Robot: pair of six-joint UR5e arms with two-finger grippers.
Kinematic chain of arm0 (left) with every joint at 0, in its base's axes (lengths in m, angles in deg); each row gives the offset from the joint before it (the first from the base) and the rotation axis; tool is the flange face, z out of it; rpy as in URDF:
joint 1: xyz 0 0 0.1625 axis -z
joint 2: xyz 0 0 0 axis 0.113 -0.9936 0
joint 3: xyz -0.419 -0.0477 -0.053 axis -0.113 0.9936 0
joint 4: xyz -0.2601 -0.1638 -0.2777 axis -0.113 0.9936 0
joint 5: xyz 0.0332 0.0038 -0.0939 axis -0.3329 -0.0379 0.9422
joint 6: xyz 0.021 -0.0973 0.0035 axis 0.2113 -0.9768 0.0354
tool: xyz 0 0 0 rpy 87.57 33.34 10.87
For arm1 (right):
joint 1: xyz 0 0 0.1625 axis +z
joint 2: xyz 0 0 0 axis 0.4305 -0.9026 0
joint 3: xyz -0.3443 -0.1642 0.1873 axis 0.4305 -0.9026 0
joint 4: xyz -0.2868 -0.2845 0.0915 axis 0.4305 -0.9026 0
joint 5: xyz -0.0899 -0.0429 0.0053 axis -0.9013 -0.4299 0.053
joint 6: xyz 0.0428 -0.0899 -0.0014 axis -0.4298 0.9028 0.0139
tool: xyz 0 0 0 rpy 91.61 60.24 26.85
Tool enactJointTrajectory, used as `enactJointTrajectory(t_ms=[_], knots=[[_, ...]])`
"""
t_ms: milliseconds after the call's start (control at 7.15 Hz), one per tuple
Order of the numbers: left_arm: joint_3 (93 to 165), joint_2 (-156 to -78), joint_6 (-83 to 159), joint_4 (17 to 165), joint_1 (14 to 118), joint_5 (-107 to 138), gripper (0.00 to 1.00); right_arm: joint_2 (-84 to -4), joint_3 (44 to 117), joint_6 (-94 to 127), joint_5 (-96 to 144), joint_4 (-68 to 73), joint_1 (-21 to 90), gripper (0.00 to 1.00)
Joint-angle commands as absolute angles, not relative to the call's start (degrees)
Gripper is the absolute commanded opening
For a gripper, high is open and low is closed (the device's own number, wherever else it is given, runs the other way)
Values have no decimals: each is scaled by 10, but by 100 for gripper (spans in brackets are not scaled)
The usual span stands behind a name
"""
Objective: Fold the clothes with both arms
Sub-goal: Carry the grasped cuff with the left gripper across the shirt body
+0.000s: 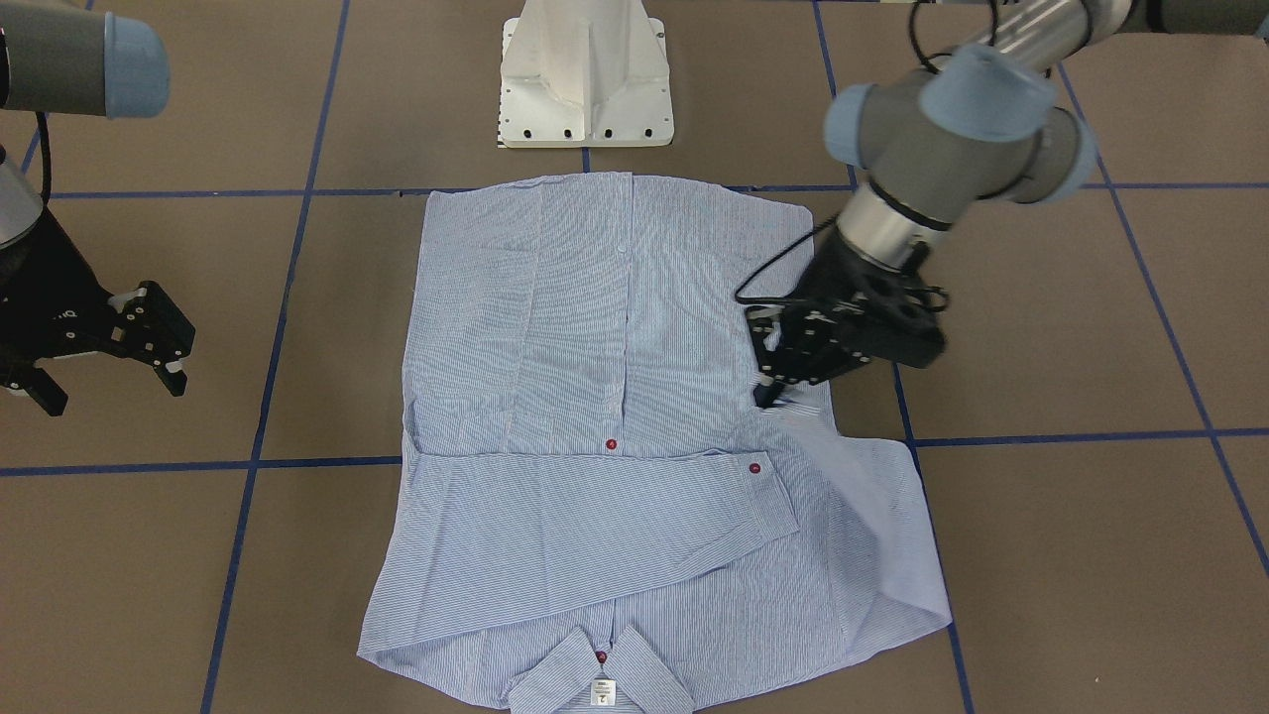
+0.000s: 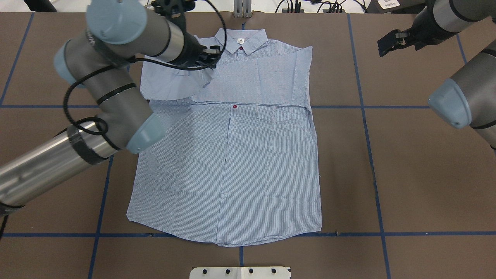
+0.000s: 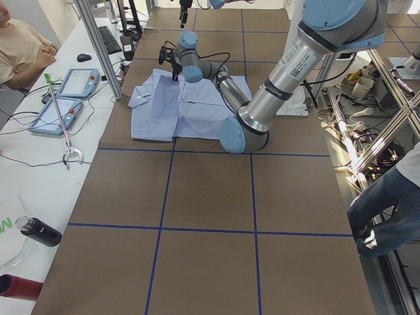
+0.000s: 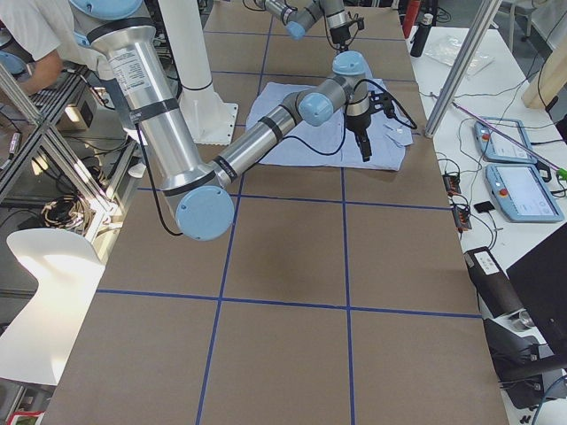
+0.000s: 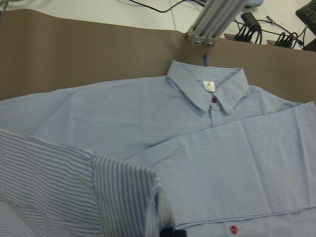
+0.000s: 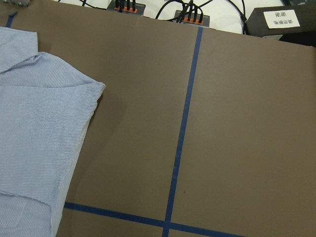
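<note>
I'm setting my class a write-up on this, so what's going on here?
A light blue striped shirt lies front-up on the table, partly folded. One sleeve is already folded across the chest. The left gripper pinches the other sleeve near its end, holding it over the shirt. The right gripper hangs open off to the side, touching nothing.

Bare table (image 2: 387, 155) flanks the shirt (image 2: 248, 162); left arm (image 2: 116, 104) overhangs its left edge.
</note>
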State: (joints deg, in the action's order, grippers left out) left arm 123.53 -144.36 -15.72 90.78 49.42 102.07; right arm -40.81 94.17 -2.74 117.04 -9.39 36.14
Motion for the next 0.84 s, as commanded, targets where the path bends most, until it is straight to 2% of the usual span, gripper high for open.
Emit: enactJointTrajectory(t_ms=[0, 280, 420, 560, 700], knots=[[1103, -1570, -185, 900, 452, 967, 0, -409, 943, -28, 1171, -94, 361, 100], [1031, -1590, -184, 904, 406, 880, 0, -409, 942, -29, 1171, -94, 362, 100], [1015, -1590, -184, 904, 389, 854, 4, -409, 941, -28, 1171, -94, 361, 100], [1014, -1594, -185, 904, 374, 840, 51, -409, 940, -28, 1171, -94, 361, 100], [1014, -1610, -188, 905, 362, 839, 86, -409, 940, -29, 1171, -94, 361, 100]])
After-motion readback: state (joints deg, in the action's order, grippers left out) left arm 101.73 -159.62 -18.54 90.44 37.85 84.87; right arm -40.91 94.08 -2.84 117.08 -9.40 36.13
